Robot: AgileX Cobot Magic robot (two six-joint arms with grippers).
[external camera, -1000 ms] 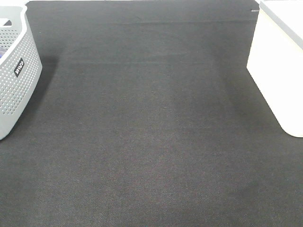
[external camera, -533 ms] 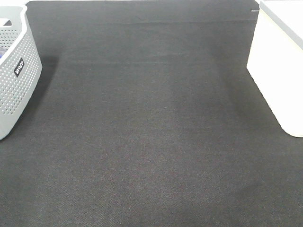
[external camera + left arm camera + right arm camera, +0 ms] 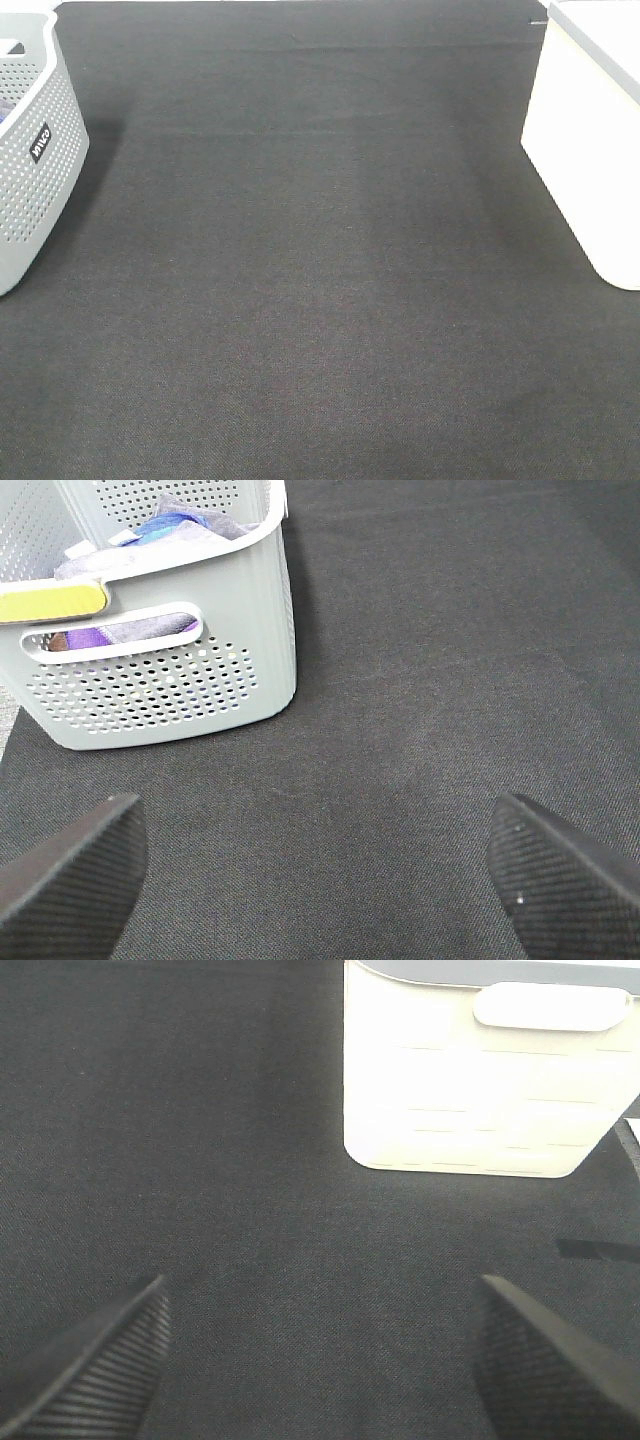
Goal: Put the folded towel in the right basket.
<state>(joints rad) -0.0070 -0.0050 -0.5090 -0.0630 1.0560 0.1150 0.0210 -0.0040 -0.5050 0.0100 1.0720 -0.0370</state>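
Plainly, both grippers (image 3: 318, 865) (image 3: 320, 1360) gape, empty

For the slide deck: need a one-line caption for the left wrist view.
Open left pincer above dark mat, facing grey perforated basket holding purple and blue cloths.

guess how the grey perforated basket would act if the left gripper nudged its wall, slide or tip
The grey perforated basket would probably slide rather than tip: it looks wide and low, resting flat on the dark mat. The cloth items piled inside add some weight, so it may resist a light nudge. Its thin, hole-patterned plastic wall might flex slightly where the left gripper, now open, pushes.
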